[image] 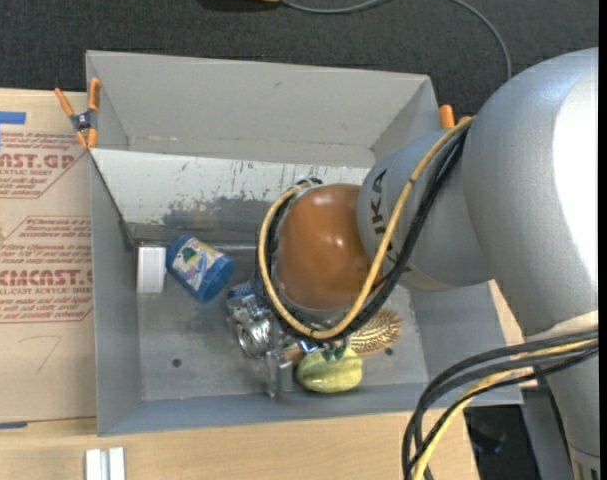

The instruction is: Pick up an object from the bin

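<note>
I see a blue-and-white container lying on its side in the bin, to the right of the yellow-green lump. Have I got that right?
Not quite: the side is wrong. The camera view shows the blue-and-white container lying on its side on the floor of the bin, to the left of the yellow-green lump, not to its right.
</note>
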Robot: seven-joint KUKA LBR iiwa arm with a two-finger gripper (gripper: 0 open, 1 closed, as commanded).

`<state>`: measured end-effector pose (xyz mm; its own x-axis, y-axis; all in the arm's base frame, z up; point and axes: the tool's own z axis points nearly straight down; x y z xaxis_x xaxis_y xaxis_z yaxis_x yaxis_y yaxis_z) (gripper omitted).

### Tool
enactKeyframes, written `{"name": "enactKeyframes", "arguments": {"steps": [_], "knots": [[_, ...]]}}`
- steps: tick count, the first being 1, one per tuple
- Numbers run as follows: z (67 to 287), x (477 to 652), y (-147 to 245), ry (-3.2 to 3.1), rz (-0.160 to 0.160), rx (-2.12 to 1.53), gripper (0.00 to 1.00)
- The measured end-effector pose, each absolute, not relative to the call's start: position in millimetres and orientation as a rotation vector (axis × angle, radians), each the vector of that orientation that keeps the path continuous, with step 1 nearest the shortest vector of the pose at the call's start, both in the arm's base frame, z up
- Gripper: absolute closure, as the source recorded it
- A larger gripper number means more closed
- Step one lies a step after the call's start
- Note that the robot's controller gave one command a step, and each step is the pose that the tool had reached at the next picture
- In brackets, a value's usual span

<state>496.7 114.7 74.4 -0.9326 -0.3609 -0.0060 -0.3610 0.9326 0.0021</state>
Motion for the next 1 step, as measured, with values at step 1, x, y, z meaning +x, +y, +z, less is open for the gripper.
{"name": "enactKeyframes", "arguments": {"steps": [1], "knots": [[70.8, 502.2, 110.7, 3.068, 0.007, -0.639, 0.0]]}}
